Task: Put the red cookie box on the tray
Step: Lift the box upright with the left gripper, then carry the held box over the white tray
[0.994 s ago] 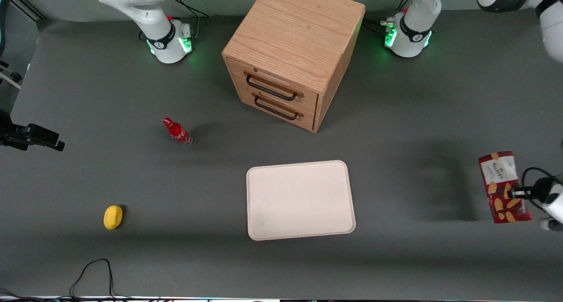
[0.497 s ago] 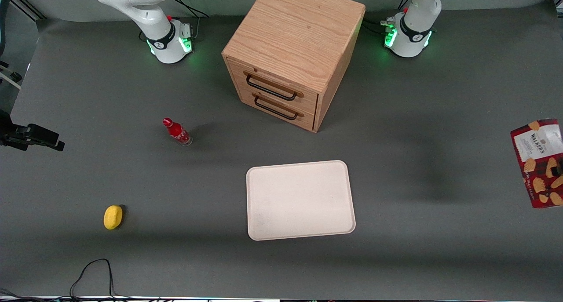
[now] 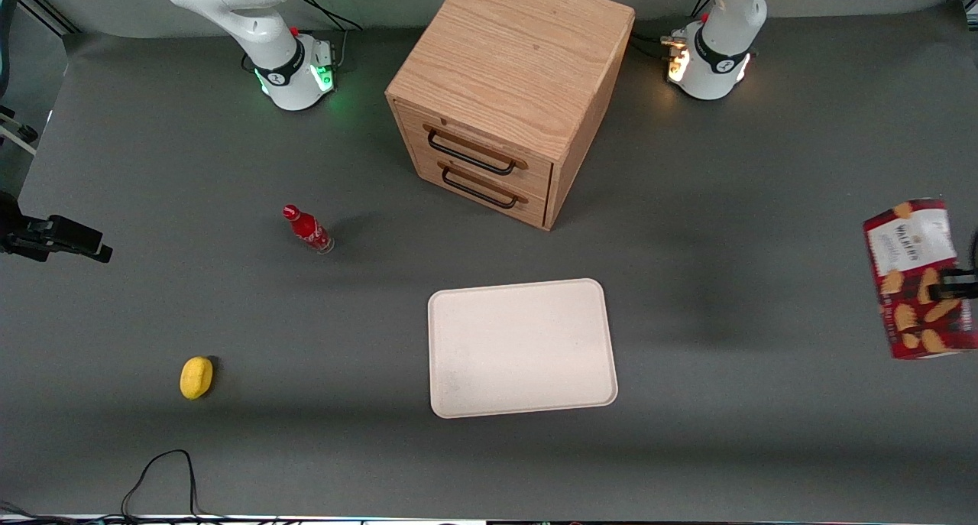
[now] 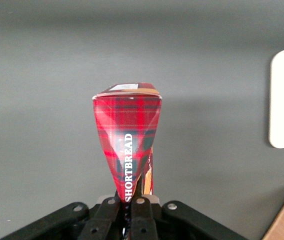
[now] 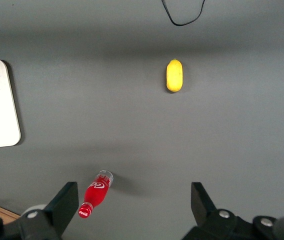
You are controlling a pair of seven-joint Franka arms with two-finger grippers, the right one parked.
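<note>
Long slim dark-red tartan cookie box (image 3: 921, 278) with white label panel and pictured tan biscuits held up off the grey table (image 3: 726, 433) at the working arm's end; only a dark bit of the left gripper (image 3: 964, 280) shows at the front view's edge, against the box's lower half; in the wrist view the gripper (image 4: 130, 209) has its two black fingers (image 4: 141, 212) pinched narrow on the box's (image 4: 127, 142) thin tartan edge marked SHORTBREAD; box off the tray, well apart from it sideways; large flat cream-white rectangular tray (image 3: 523, 348) with rounded corners lies on the table, nearer the front camera than the oak two-drawer cabinet (image 3: 504, 89); small red bottle (image 3: 307, 229) lies toward the parked arm's end; yellow oval object (image 3: 196, 377) lies nearer the camera than the bottle.
</note>
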